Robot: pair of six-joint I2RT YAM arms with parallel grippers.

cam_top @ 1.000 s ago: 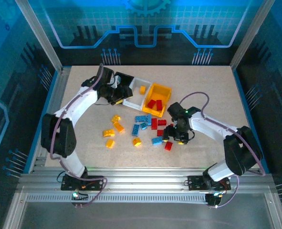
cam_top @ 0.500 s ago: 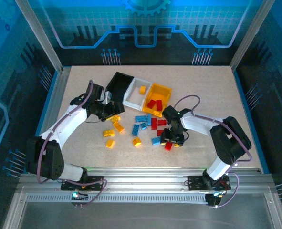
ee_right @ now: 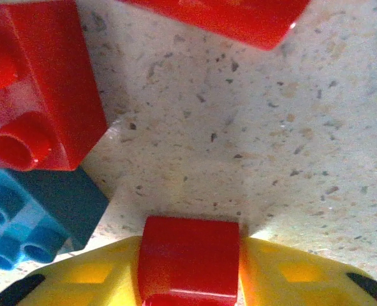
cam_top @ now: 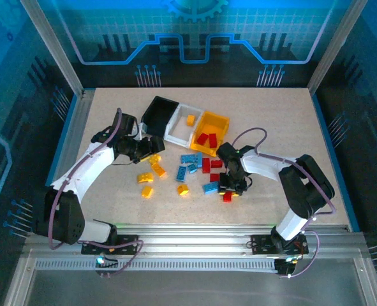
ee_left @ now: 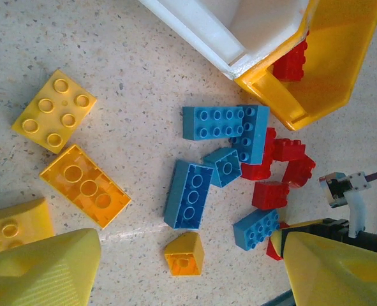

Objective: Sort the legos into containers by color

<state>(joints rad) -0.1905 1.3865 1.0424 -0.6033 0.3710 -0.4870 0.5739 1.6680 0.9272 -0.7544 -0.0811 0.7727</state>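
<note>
Red, blue and yellow legos lie scattered on the table (cam_top: 277, 121) in front of the containers: a black bin (cam_top: 157, 111), a white bin (cam_top: 180, 125) and a yellow bin (cam_top: 217, 121). My right gripper (cam_top: 230, 189) is down at the table, shut on a small red brick (ee_right: 188, 258) that sits between its yellow fingers (ee_right: 290, 271). The left gripper (cam_top: 151, 148) hovers open near the yellow bricks (cam_top: 157, 165). In the left wrist view a small yellow slope brick (ee_left: 185, 254) lies between the spread fingers (ee_left: 44, 268), with blue bricks (ee_left: 189, 194) just beyond.
Red bricks (cam_top: 207, 139) lie in the yellow bin and one yellow brick (cam_top: 191, 119) in the white bin. A red brick (ee_right: 38, 95) and a blue brick (ee_right: 35, 223) lie close to the right gripper. Aluminium frame posts (cam_top: 51, 44) edge the table.
The left arm has drawn back from the black bin to above the loose legos, its jaws open. The right gripper moved down to the table and closed on the red brick.
</note>
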